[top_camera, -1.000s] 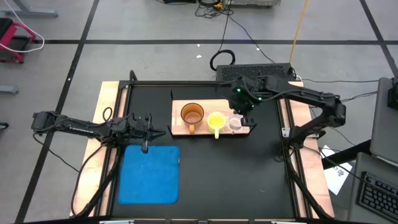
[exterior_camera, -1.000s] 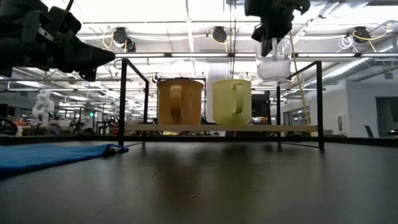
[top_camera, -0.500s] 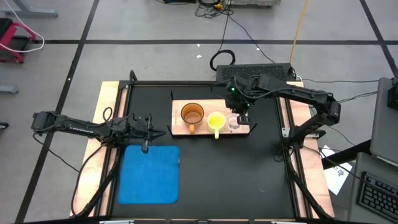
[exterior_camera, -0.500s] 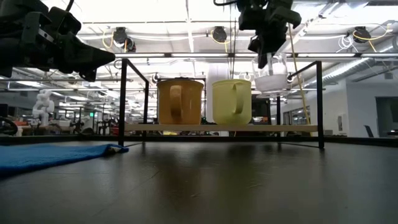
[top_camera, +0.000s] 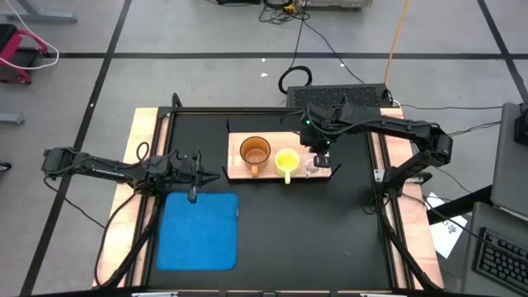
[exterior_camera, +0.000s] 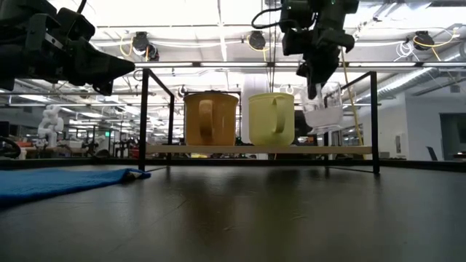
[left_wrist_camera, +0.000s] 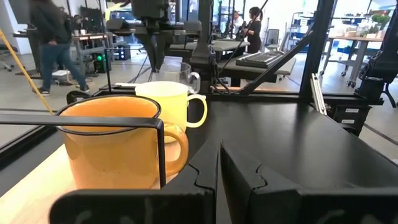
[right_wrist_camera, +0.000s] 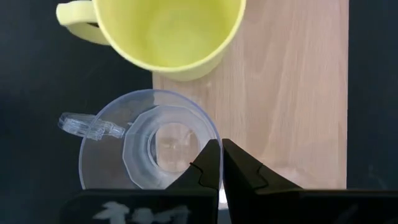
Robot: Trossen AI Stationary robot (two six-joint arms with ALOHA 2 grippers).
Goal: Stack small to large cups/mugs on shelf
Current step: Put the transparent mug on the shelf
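Shelf (top_camera: pixel 238 167) on worktop (top_camera: pixel 272 223): orange-brown mug (top_camera: pixel 255 153), then yellow mug (top_camera: pixel 286 161) in size order. Right hand (exterior_camera: pixel 314 93) pinches clear glass cup (exterior_camera: pixel 322 115) by rim, above shelf's free end. Left hand (top_camera: pixel 193 196) shut, empty, near blue mat (top_camera: pixel 198 231).

Blue mat (top_camera: pixel 198 230) flat on black tabletop (top_camera: pixel 330 223) near front-left, black cable coil (top_camera: pixel 294 78) on floor behind table, pink-framed item (top_camera: pixel 21 51) at far left edge.
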